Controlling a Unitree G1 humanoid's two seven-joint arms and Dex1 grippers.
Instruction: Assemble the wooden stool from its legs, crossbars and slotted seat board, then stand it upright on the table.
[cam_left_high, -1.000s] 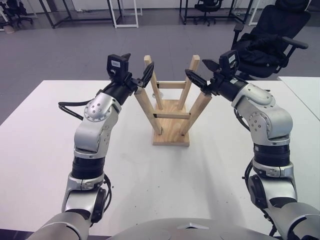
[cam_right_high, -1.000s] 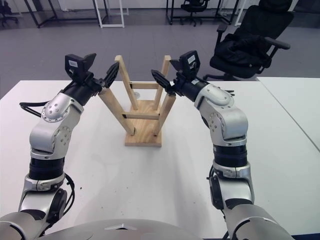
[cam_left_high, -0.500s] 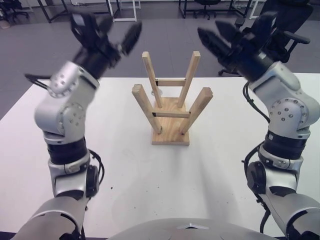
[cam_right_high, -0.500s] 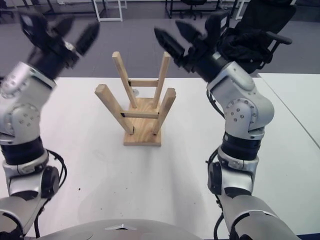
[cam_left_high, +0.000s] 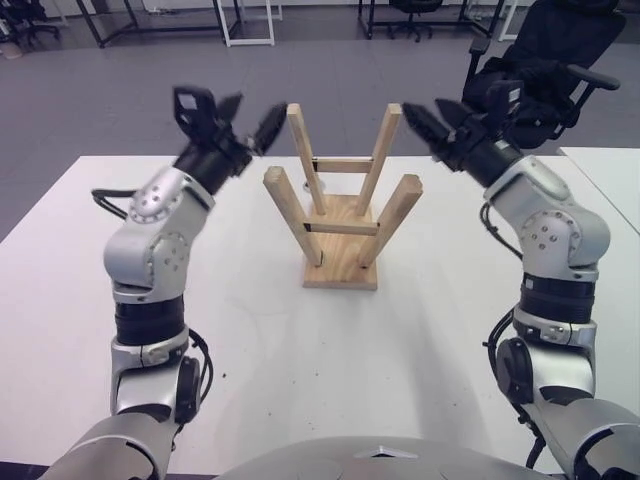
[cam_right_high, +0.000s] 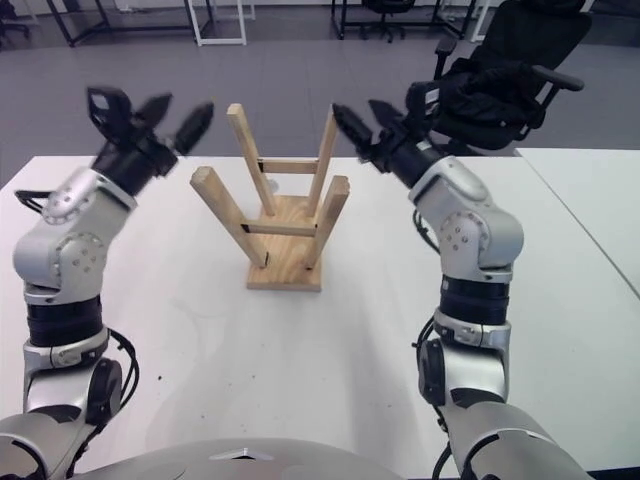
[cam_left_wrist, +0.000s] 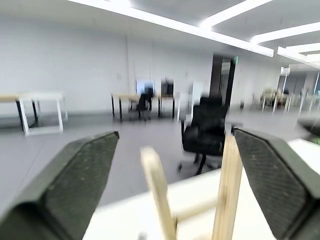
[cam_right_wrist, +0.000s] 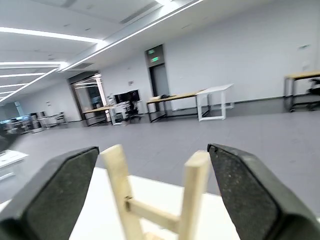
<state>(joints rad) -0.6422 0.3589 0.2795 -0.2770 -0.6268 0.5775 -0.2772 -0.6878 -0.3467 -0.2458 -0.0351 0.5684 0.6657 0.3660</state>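
Note:
The wooden stool rests upside down in the middle of the white table, seat board flat on the surface and its legs and crossbars pointing up. My left gripper hovers open, up and to the left of the legs, touching nothing. My right gripper hovers open up and to the right of them, also holding nothing. In the left wrist view two legs stand between the spread fingers but farther off. The right wrist view likewise has legs beyond its open fingers.
A black office chair stands on the floor behind the table's far right. A second white table lies to the right. Bare tabletop surrounds the stool on all sides.
Both grippers left the front legs' tops, swung up and outward, then came down again beside the stool, clear of it. The stool has not moved.

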